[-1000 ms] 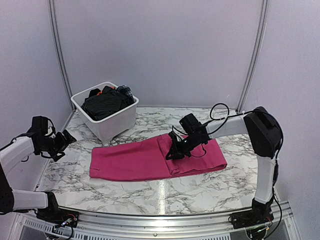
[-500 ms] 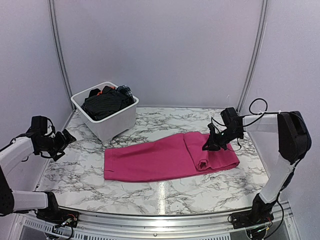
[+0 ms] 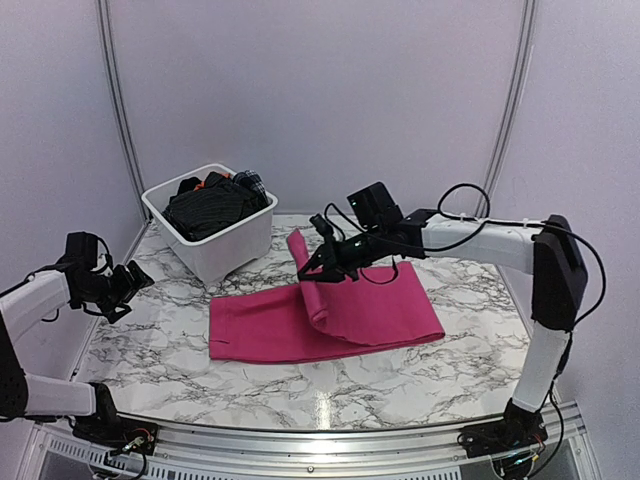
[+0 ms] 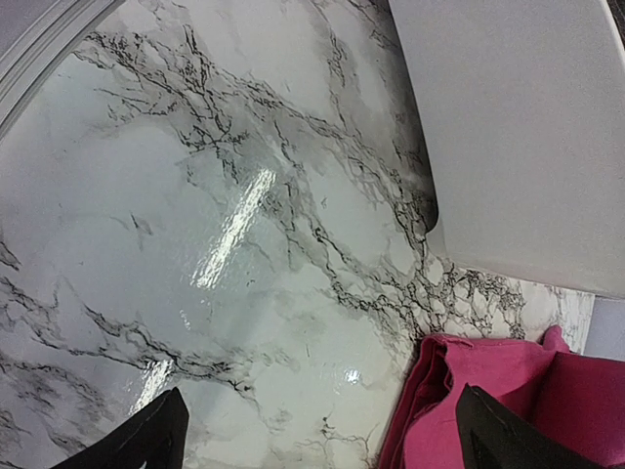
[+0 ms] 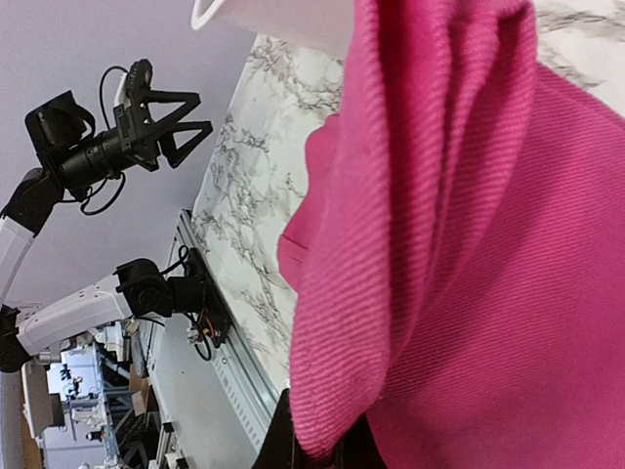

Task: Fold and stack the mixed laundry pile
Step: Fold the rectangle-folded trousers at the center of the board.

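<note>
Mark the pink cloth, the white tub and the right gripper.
pink cloth (image 3: 265, 330), top view, its flat left half.
white tub (image 3: 228, 245), top view, its front wall.
right gripper (image 3: 316, 266), top view, between the fingertips pinching the cloth's raised fold.

We take this for a robotics lab test cell: a marble-patterned table (image 3: 420, 380) boxed in by plain pale wall panels (image 3: 320, 100) set in aluminium uprights (image 3: 115, 110), a left arm (image 3: 35, 300) and a right arm (image 3: 532, 360), white and trailing cables, bolted along the metal rail (image 3: 300, 440) at 6 o'clock, with cluttered equipment (image 5: 59, 410) beyond it.
</note>
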`<act>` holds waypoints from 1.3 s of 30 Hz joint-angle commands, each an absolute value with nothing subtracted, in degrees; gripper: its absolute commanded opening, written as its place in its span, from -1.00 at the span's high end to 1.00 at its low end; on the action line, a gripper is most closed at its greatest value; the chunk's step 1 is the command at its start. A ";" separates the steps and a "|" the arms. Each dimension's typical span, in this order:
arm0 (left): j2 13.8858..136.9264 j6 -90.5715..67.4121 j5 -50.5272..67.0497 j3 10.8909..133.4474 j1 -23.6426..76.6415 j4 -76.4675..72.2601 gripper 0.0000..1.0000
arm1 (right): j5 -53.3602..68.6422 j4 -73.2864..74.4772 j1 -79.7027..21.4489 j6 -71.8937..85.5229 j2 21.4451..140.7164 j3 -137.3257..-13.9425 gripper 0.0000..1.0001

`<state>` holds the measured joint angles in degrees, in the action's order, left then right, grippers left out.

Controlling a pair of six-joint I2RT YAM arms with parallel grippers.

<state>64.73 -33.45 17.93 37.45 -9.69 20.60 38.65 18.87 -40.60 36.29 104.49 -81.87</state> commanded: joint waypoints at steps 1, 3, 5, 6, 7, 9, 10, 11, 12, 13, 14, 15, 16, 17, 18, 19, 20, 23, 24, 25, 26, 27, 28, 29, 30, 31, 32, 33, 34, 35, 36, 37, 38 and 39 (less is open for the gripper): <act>65.15 -32.96 17.89 39.02 -9.58 20.91 -0.98 | 40.10 12.73 -45.10 42.40 111.07 -89.29 1.00; 65.09 -32.95 17.54 39.03 -9.58 21.15 -0.98 | 40.04 13.10 -46.54 42.91 114.90 -93.50 1.00; 64.95 -32.80 17.12 39.05 -9.58 21.50 -0.98 | 39.66 12.83 -47.47 43.89 117.37 -96.61 1.00; 64.89 -32.66 16.98 38.95 -9.58 21.73 -0.98 | 39.72 12.35 -47.85 44.60 118.52 -97.62 1.00; 64.87 -32.57 16.62 38.94 -9.57 21.97 -0.98 | 39.95 11.85 -48.16 45.43 119.47 -98.58 1.00; 64.78 -32.23 16.21 38.85 -9.54 22.35 -0.98 | 40.55 10.77 -48.62 47.02 121.18 -100.03 1.00; 64.78 -32.09 16.00 38.77 -9.57 22.53 -0.98 | 40.84 10.17 -49.00 47.72 121.75 -100.91 1.00; 64.78 -32.04 15.84 38.69 -9.58 22.57 -0.98 | 40.94 9.96 -49.30 48.13 122.14 -101.63 1.00; 64.78 -31.91 15.75 38.61 -9.58 22.62 -0.98 | 40.96 9.83 -49.62 48.53 122.43 -102.36 1.00; 64.85 -31.86 15.62 38.65 -9.51 22.59 -0.98 | 41.00 9.76 -50.07 48.78 122.63 -103.04 1.00; 64.91 -31.78 15.52 38.59 -9.56 22.68 -0.98 | 40.97 9.76 -50.39 49.09 122.75 -103.57 1.00; 65.01 -31.67 15.40 38.65 -9.56 22.69 -0.98 | 40.92 9.65 -50.60 49.32 122.86 -104.10 1.00; 65.11 -31.57 15.38 38.69 -9.58 22.68 -0.98 | 40.87 9.34 -50.87 49.83 122.87 -104.33 1.00; 65.21 -31.47 15.30 38.76 -9.56 22.78 -0.98 | 40.87 8.91 -50.97 50.50 122.87 -104.66 1.00; 65.38 -31.40 15.22 38.76 -9.58 22.79 -0.98 | 40.99 8.39 -51.24 51.06 122.92 -104.92 1.00; 65.43 -31.26 15.15 38.85 -9.52 22.77 -0.98 | 41.10 7.97 -51.53 51.47 123.06 -105.15 1.00; 65.59 -31.21 15.05 38.85 -9.57 22.81 -0.98 | 41.13 7.71 -51.90 51.68 123.31 -105.38 1.00; 66.28 -31.07 15.04 39.08 -9.57 22.77 -0.98 | 41.41 7.52 -52.87 52.06 124.96 -105.64 1.00; 66.46 -31.03 15.03 39.23 -9.58 22.78 -0.98 | 41.62 7.18 -53.00 52.36 125.63 -105.52 1.00; 66.53 -30.98 15.03 39.33 -9.53 22.77 -0.98 | 41.72 6.43 -53.08 52.72 126.31 -105.21 1.00; 66.53 -30.94 15.03 39.44 -9.57 22.85 -0.98 | 41.82 5.89 -53.08 53.08 126.83 -105.12 1.00; 66.48 -30.89 14.96 39.47 -9.56 22.85 -0.98 | 41.76 5.74 -53.06 53.24 127.38 -105.28 1.00; 66.38 -30.81 14.90 39.54 -9.58 22.90 -0.98 | 41.66 5.72 -53.08 53.32 127.96 -105.91 1.00; 66.36 -30.77 14.86 39.53 -9.58 22.93 -0.98 | 41.58 5.52 -53.09 53.41 128.60 -106.15 1.00; 66.29 -30.64 14.82 39.53 -9.58 23.10 -0.98 | 41.65 5.24 -53.09 53.63 129.18 -106.60 1.00; 66.21 -30.55 14.63 39.54 -9.58 23.26 -0.98 | 41.69 4.94 -53.09 53.81 129.80 -107.08 1.00; 66.14 -30.44 14.52 39.47 -9.58 23.37 -0.98 | 41.74 4.63 -53.09 54.02 130.37 -107.55 1.00; 66.06 -30.35 14.43 39.38 -9.58 23.44 -0.98 | 41.86 4.04 -53.09 54.61 130.93 -107.76 1.00; 66.01 -30.26 14.27 39.25 -9.58 23.55 -0.98 | 42.17 3.37 -53.04 55.14 131.47 -108.02 1.00; 65.93 -30.19 14.17 39.23 -9.58 23.60 -0.98 | 42.39 2.78 -53.12 55.68 132.00 -108.29 1.00; 65.92 -30.13 14.11 39.08 -9.58 23.66 -0.98 | 42.72 2.19 -53.17 56.15 132.53 -108.62 1.00; 65.97 -30.10 14.11 39.03 -9.58 23.64 -0.98 | 42.98 1.54 -53.14 56.72 132.95 -108.83 1.00; 66.00 -30.06 14.10 39.02 -9.54 23.64 -0.98 | 43.15 0.76 -53.24 57.40 133.36 -109.07 1.00; 66.15 -30.06 14.09 39.02 -9.57 23.64 -0.98 | 43.30 0.52 -53.26 58.00 133.86 -109.36 1.00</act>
<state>66.08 -31.14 14.90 37.78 -9.69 21.93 41.54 5.69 -52.73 54.92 133.25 -105.43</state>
